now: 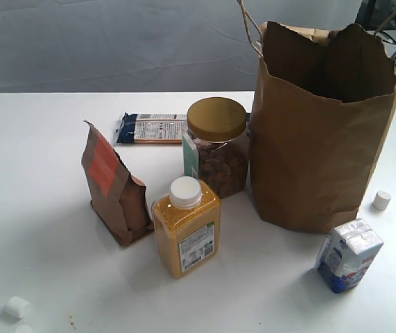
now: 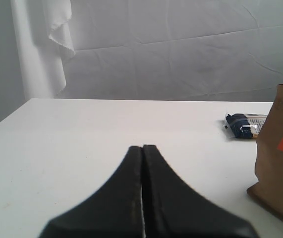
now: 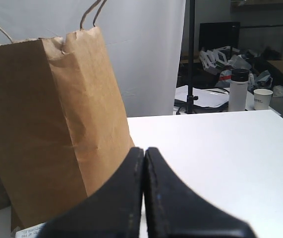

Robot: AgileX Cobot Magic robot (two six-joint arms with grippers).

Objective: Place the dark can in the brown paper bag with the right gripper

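The brown paper bag [image 1: 319, 132] stands upright and open on the right side of the white table; the right wrist view shows the same bag [image 3: 47, 124] close by. The dark can is not visible in any view. My right gripper [image 3: 144, 151] is shut with nothing between its fingers, high over the table beside the bag. My left gripper [image 2: 142, 148] is also shut and empty, hovering over bare table, away from the items. Neither gripper appears in the exterior view.
Left of the bag stand a gold-lidded nut jar [image 1: 216, 146], a yellow bottle [image 1: 186, 229], a small brown pouch [image 1: 114, 187] with an orange label and a dark snack packet [image 1: 150, 127]. A blue-white carton [image 1: 348, 254] sits front right. White caps [image 1: 382, 200] lie about.
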